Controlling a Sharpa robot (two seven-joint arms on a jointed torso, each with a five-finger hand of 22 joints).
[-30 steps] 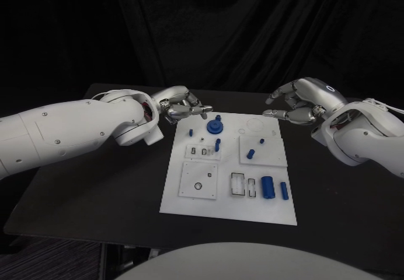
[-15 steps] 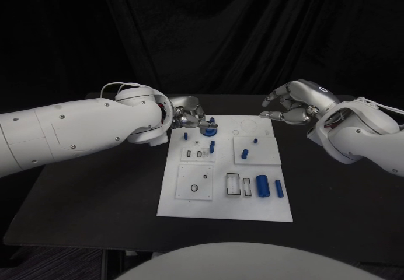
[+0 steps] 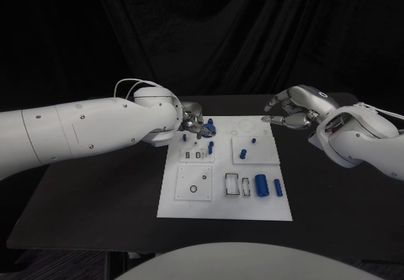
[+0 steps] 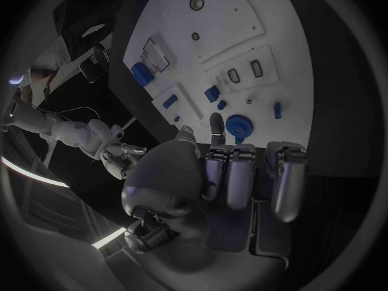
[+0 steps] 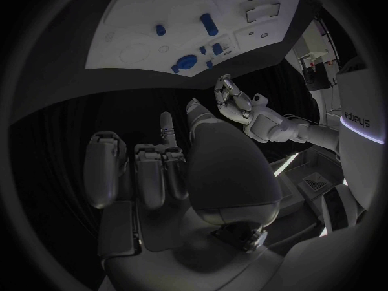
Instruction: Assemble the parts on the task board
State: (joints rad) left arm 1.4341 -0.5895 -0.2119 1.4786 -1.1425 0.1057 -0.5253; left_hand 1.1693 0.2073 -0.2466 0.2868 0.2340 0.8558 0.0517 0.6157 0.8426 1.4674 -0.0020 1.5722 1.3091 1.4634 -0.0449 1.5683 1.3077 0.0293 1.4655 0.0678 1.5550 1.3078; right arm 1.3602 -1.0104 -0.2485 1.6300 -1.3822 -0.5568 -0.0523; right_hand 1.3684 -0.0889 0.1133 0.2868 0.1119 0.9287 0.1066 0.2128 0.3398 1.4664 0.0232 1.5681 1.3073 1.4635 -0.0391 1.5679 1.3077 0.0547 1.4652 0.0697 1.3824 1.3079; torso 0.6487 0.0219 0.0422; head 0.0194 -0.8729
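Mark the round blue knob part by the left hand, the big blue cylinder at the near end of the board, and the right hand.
round blue knob part (image 4: pixel 238 124), left wrist view, its disc face
big blue cylinder (image 3: pixel 263 185), head view, mid-body
right hand (image 3: pixel 291 108), head view, back of hand

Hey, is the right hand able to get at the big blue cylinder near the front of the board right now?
Probably yes. The right hand hangs empty by the task board's far corner, and nothing stands over the big blue cylinder.
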